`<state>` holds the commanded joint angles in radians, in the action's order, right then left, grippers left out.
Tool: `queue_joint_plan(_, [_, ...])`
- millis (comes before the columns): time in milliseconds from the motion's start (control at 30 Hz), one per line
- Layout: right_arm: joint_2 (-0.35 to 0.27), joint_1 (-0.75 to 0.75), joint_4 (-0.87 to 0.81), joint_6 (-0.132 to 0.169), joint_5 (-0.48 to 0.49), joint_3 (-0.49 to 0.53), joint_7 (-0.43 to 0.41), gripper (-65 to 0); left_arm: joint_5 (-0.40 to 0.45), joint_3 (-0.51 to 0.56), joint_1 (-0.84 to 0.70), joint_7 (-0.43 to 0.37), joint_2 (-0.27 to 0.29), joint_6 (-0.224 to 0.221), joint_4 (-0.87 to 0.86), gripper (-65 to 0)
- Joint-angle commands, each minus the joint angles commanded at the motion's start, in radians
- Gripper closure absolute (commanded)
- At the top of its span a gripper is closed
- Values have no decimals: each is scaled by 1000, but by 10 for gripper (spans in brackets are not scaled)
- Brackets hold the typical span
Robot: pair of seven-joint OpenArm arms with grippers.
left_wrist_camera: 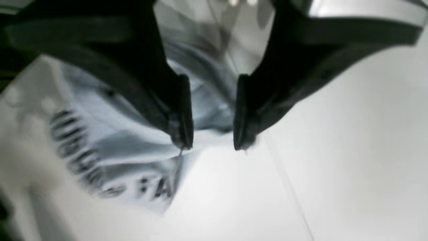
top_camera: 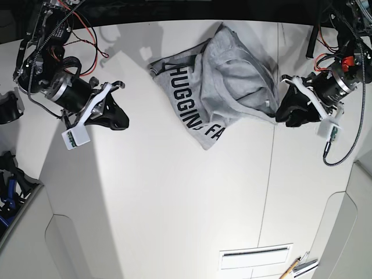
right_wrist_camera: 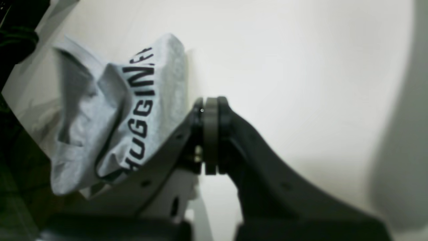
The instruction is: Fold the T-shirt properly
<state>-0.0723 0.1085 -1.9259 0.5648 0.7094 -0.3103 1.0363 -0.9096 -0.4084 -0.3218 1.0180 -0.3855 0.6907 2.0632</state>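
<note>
The heather-grey T-shirt (top_camera: pixel 232 81) lies crumpled in a heap at the far middle of the white table, its black lettering showing along the near-left fold. My left gripper (left_wrist_camera: pixel 210 144) is open, its fingertips hovering at the shirt's (left_wrist_camera: pixel 113 140) nearest edge with no cloth pinched between them; in the base view this gripper (top_camera: pixel 283 112) is at the heap's right side. My right gripper (right_wrist_camera: pixel 210 100) is shut on nothing, and the shirt (right_wrist_camera: pixel 83 117) lies apart from it. The base view shows it (top_camera: pixel 119 120) well left of the heap.
The white table (top_camera: pixel 174 203) has a seam (top_camera: pixel 273 163) running front to back near the left gripper. A vent slot (top_camera: pixel 253 256) and a pencil-like item (top_camera: pixel 293 268) lie at the front right. Red cables (top_camera: pixel 87 29) hang at the back left.
</note>
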Motion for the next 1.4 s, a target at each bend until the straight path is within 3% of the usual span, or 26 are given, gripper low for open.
queue_joint_plan(200, [-8,5,0,0,-20,0,-5,0,-266,-153,-86,153,0,7,70,-241])
queue_joint_plan(300, [-17,4,0,0,-21,0,-39,0,-419,-162,-204,235,1,7,88,-241])
queue_joint_plan(367, [-16,2,0,0,-21,0,-46,0,-472,-162,-274,257,1,7,89,-243])
queue_joint_plan(400, [-17,3,0,0,-21,0,-49,0,-486,-162,-302,257,4,7,89,-273])
queue_joint_plan(500, [-16,2,0,0,-21,0,-49,0,-518,-159,-370,241,17,7,89,-455])
queue_joint_plan(533, [-16,2,0,0,-21,0,-49,0,-513,-154,-392,227,21,7,89,-476])
queue_joint_plan(633, [-16,0,0,0,-21,0,-50,0,-447,-110,-435,174,48,7,89,-476])
queue_joint_plan(833, [-16,0,0,0,-21,0,-51,0,-103,92,-443,-63,128,7,88,-476])
queue_joint_plan(967, [-16,0,0,0,-21,0,-52,0,51,212,-442,-105,128,7,88,-476])
queue_joint_plan(1067, [-16,0,0,0,-21,0,-52,0,167,266,-439,-174,128,-27,88,-476])
queue_joint_plan(1133, [-16,0,0,0,-21,0,-52,0,261,288,-422,-199,128,-79,88,-476])
queue_joint_plan(1333, [-16,0,0,0,-13,0,-52,0,286,297,-390,-199,128,-97,88,-470])
queue_joint_plan(1367, [-16,0,0,0,-13,0,-52,0,285,297,-391,-198,128,-96,88,-440])
queue_joint_plan(1400, [-16,0,0,0,-13,0,-52,0,285,297,-391,-196,128,-96,88,-369])
